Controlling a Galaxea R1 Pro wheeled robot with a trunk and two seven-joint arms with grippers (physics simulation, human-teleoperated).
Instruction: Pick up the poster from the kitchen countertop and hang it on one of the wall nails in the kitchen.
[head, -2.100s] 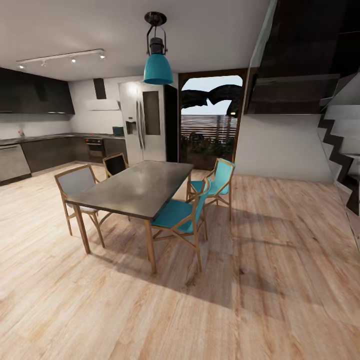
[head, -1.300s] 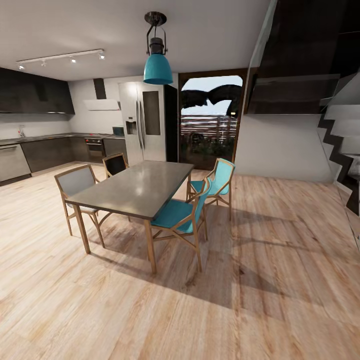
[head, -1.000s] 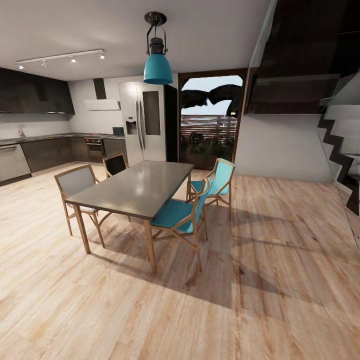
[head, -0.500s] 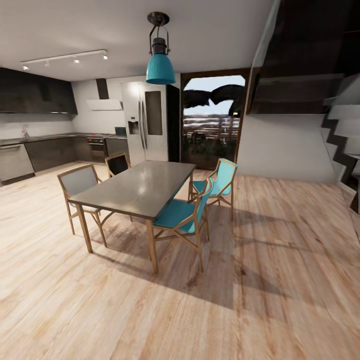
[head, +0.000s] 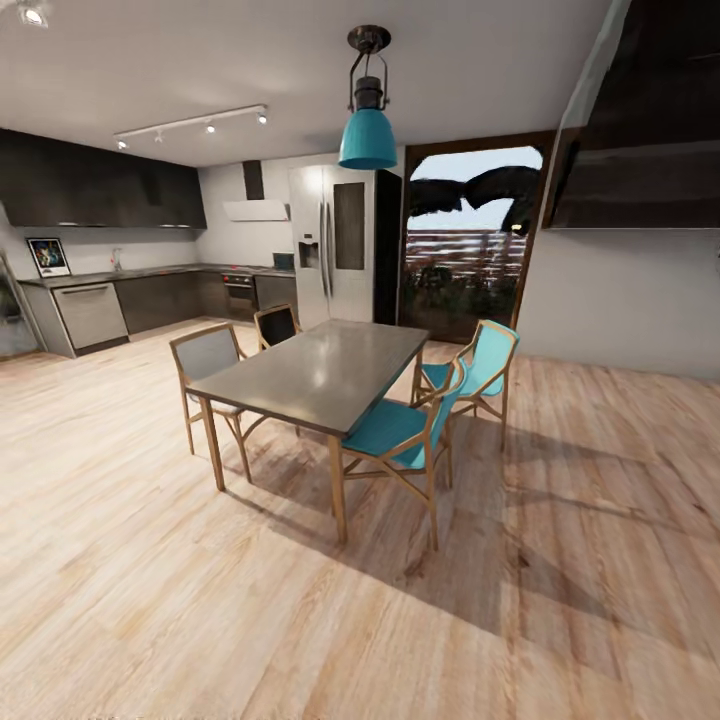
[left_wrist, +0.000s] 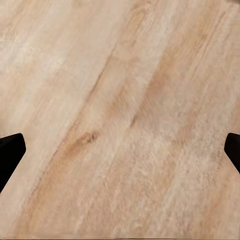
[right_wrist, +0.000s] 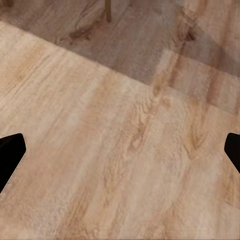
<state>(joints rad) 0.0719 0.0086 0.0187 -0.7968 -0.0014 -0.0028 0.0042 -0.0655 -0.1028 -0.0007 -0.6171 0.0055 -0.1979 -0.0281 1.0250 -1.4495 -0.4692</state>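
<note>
The poster is seen upright at the far left end of the kitchen desk, against the wall. The left tool and the right tool are spread wide over the wooden floor, with nothing held.

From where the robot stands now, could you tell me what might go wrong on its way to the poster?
1. The dining table and its chairs stand in the foreground, so a careless turn could clip them.
2. The poster leans upright at the far end of the kitchen countertop, so a clumsy reach might topple it.
3. Both hands point at the wooden floor, so neither is ready to grasp.
</note>
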